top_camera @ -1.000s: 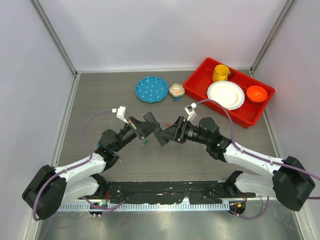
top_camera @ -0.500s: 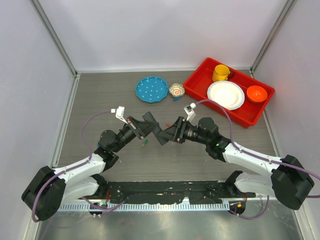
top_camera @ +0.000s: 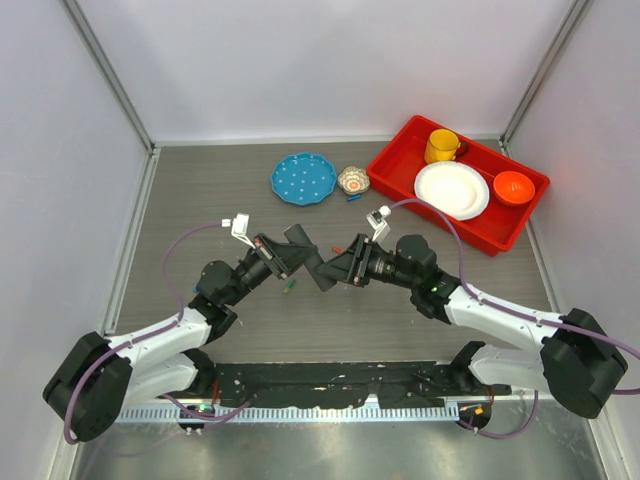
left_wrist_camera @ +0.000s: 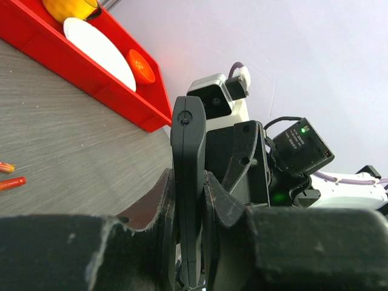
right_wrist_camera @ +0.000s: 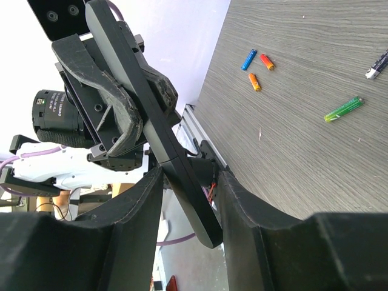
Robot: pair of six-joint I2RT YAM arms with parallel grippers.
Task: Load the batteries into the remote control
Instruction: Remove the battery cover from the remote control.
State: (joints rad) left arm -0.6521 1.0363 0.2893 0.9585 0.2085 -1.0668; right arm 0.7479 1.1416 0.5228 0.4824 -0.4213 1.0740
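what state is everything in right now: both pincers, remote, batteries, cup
left pincer: shut on the remote
remote: held up off the table, not resting on it
right pincer: open, one finger on each side of the remote
green battery: lying loose on the table, not loaded
dark battery: lying loose on the table, not loaded
yellow cup: upright in the red tray
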